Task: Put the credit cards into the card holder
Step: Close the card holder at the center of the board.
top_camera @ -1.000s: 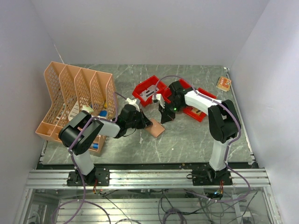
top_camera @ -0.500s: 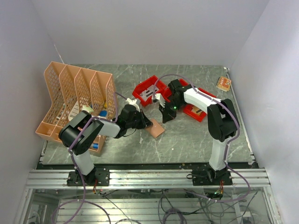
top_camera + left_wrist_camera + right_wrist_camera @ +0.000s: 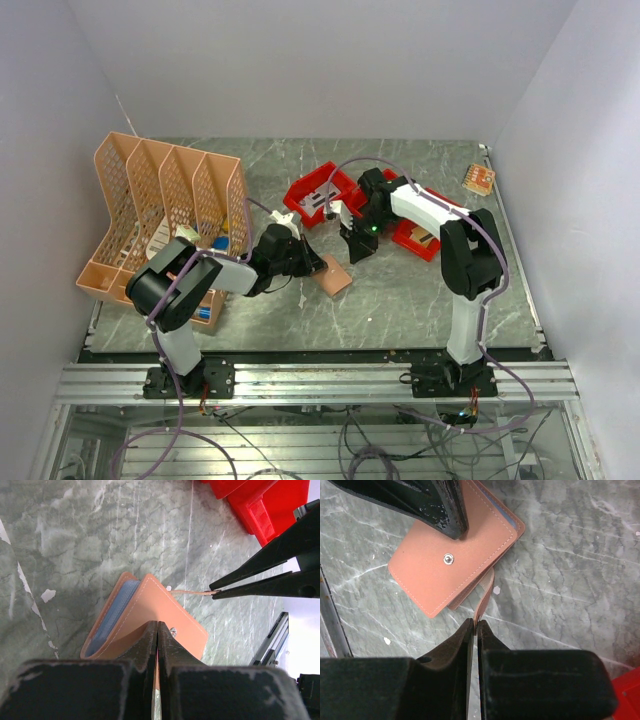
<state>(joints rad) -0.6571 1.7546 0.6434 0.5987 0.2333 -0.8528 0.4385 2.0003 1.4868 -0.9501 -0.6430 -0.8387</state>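
The left gripper (image 3: pixel 158 625) has its jaws pressed together on the raised upper flap of the card holder (image 3: pixel 150 605), with nothing pinched between the fingertips. The right gripper (image 3: pixel 474 622) meets it from the opposite side. Its jaws are nearly touching and nip the free end of the holder's narrow strap (image 3: pixel 485 592), which is stretched out from the wallet's edge. The card holder is a flat tan wallet with stitched borders and a small metal snap stud (image 3: pixel 448 558) on its outer face. It rests near the middle of the grey marbled table (image 3: pixel 400 290), partly folded open. A blue-grey layer (image 3: pixel 112 612) shows between its flaps; whether this is a card or the pocket lining cannot be told. Beyond the grippers, toward the far edge of the table, sit two red bins, one (image 3: pixel 300 190) behind the wallet and one (image 3: pixel 418 247) under the right arm. Each holds something too small to make out. A peach mesh file rack (image 3: pixel 160 200) stands along the left edge, and a small orange object (image 3: pixel 479 180) lies in the far right corner.
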